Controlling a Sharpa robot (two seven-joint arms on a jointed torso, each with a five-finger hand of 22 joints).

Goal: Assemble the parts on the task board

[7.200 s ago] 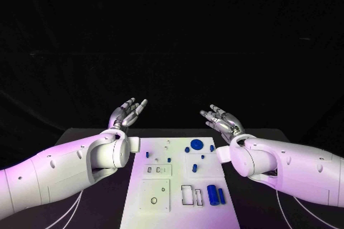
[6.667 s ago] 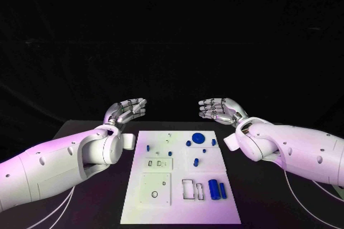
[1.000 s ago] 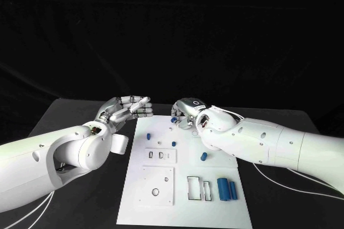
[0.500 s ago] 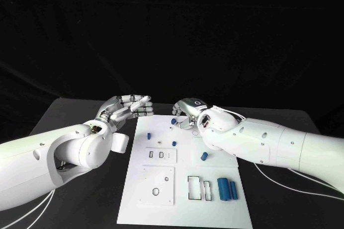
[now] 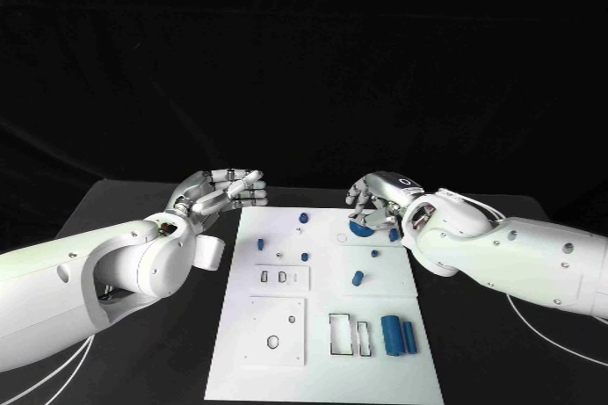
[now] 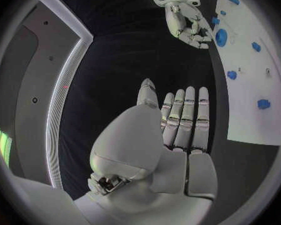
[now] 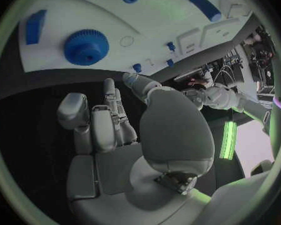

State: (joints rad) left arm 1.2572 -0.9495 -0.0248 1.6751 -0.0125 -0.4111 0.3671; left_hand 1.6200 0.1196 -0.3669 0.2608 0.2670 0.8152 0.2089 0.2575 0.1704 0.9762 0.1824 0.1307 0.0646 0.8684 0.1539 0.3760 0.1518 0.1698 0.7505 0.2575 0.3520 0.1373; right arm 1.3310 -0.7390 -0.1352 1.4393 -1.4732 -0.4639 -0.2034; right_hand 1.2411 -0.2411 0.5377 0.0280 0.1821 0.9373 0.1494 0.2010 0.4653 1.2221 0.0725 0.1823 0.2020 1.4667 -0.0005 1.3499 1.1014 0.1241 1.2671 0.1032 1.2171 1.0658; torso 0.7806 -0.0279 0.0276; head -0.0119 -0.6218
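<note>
Right hand (image 5: 380, 197): I note it has shifted from the task board's (image 5: 292, 335) far middle to its far right corner, fingers curled, empty, above the blue gear (image 5: 364, 229). Left hand (image 5: 226, 191): still beside the far left corner, fingers curled, holding nothing. I judge the gear pick comes next.

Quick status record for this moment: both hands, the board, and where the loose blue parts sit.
left hand: raised beside the board's far left corner, fingers apart, holds nothing
right hand: over the board's far right area, above the blue gear, nothing held as far as the wrist view shows
task board: white, flat on the black table
blue gear: lying on the board, partly hidden by the right hand in the head view
blue cylinders: two, side by side near the board's near right
</note>
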